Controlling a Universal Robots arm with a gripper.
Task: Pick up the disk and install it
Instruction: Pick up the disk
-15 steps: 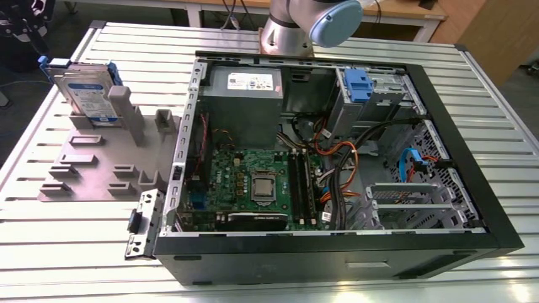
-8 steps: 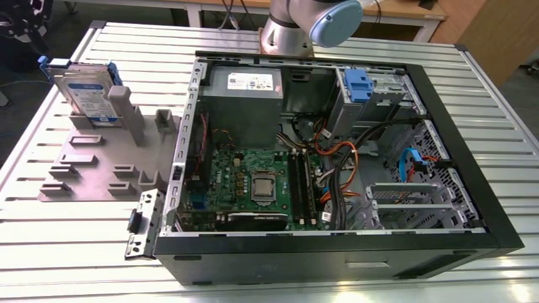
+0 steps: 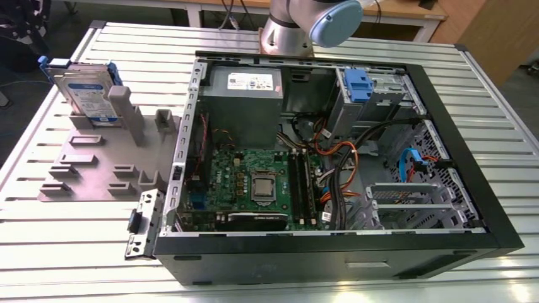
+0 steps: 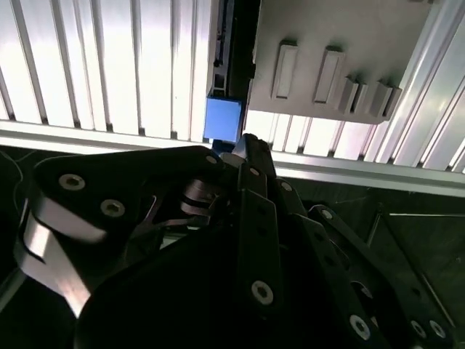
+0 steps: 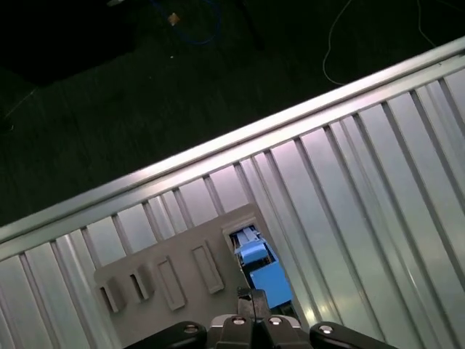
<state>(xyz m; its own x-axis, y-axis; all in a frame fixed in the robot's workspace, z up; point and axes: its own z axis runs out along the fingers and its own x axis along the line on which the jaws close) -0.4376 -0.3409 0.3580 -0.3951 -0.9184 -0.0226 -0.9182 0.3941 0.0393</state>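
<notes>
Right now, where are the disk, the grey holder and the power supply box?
the disk (image 3: 87, 95): exterior view, labelled face.
grey holder (image 3: 94, 178): exterior view, flat base.
power supply box (image 3: 244, 113): exterior view, bare grey face.

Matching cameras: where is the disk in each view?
Exterior view: the disk stands upright in the grey fixture, at the exterior view's left.
Second wrist view: its blue end sits beside the fixture, just past the gripper.
First wrist view: the blue end at the fixture's edge.
Shared landmark: the grey fixture.
</notes>
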